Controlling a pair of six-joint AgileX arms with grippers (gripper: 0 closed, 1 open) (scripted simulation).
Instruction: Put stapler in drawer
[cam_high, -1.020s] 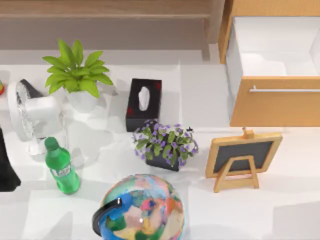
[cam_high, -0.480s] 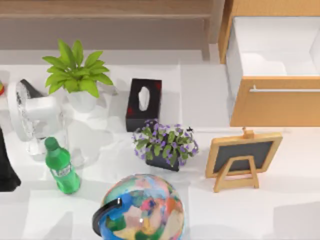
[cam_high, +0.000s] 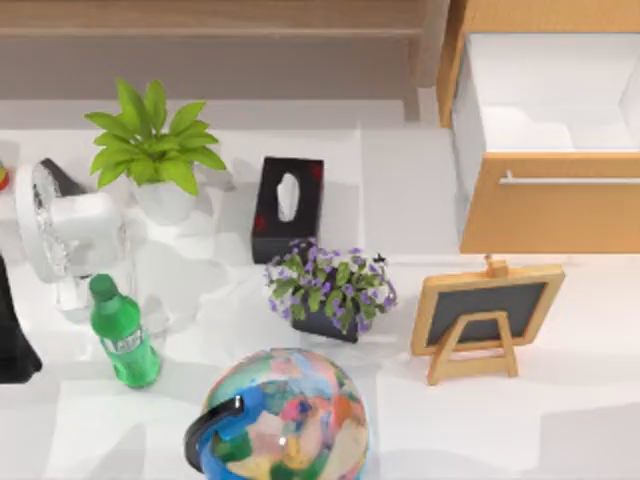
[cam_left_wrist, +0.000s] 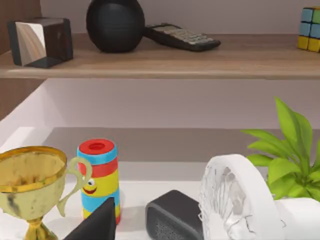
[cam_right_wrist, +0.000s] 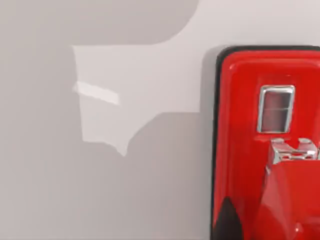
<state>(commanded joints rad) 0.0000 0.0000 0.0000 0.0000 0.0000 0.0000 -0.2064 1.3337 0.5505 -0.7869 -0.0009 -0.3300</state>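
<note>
drawer (cam_high: 545, 205) is seen pulled open at the counter's (cam_high: 420, 190) right, red stapler (cam_right_wrist: 265, 150) is lying flat; jaws' state can't be told for either arm

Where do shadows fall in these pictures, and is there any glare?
Top view: soft grey shadows lie on the white table beside the fan and tissue box. Right wrist view: broad shadows cross the pale surface next to the red stapler, with one small bright streak. Left wrist view: even light, no glare.

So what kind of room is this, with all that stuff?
Probably a make-believe home office or study desk: a pulled-open wooden drawer, a red stapler, a globe, and a shelf above.
</note>
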